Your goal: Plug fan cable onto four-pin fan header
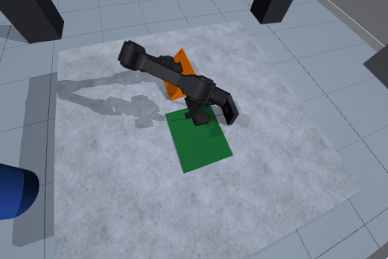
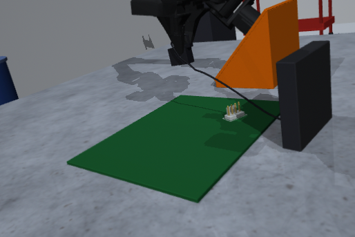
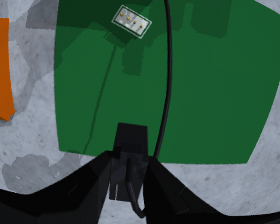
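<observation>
My gripper (image 2: 181, 46) (image 3: 129, 160) is shut on the black plug (image 2: 181, 55) (image 3: 132, 135) and holds it raised in the air. The cable (image 2: 221, 82) (image 3: 170, 75) runs from the plug to the black fan block (image 2: 305, 97) (image 1: 231, 110), which stands upright beside the board. The green board (image 1: 192, 148) (image 2: 152, 142) (image 3: 215, 110) lies flat. Its white four-pin header (image 2: 235, 115) (image 3: 131, 22) has its pins bare, ahead of the plug in the wrist view and lower right of it in the exterior view. The fingertips are hidden in the top view.
An orange wedge (image 1: 172, 91) (image 2: 253, 66) (image 3: 5, 70) stands near the board's back edge, beside and partly under the arm in the top view. The cable passes above the board, to the right of the header in the wrist view.
</observation>
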You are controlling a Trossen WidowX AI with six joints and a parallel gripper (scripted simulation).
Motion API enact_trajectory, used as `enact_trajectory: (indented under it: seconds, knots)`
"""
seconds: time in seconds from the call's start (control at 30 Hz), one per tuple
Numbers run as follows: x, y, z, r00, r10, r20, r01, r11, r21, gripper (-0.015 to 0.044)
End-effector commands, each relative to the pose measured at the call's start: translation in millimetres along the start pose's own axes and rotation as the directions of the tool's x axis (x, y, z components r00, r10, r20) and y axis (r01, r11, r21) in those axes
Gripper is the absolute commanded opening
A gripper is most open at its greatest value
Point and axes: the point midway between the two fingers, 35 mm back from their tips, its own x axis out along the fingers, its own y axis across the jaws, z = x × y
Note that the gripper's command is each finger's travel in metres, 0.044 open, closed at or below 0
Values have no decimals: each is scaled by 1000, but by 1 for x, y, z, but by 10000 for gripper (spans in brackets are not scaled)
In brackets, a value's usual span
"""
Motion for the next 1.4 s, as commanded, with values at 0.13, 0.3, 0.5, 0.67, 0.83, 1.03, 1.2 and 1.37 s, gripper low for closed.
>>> enact_trajectory:
  seconds: [0.13, 0.3, 0.5, 0.67, 0.83, 1.03, 1.2, 1.37]
  knots:
    - [-3, -18, 10, 996, 23, 84, -45, 962, 269, 0]
    - [-4, -28, 15, 991, 33, 127, -82, 914, 398, 0]
    - [-3, -28, 15, 990, 38, 136, -90, 911, 402, 0]
    - [4, -24, 16, 980, 71, 188, -141, 909, 391, 0]
    - [10, -20, 17, 964, 103, 247, -193, 906, 378, 0]
    - [17, -15, 19, 936, 136, 326, -254, 899, 356, 0]
    - [22, -11, 20, 906, 156, 394, -300, 893, 335, 0]
    - [27, -8, 22, 870, 169, 463, -339, 888, 312, 0]
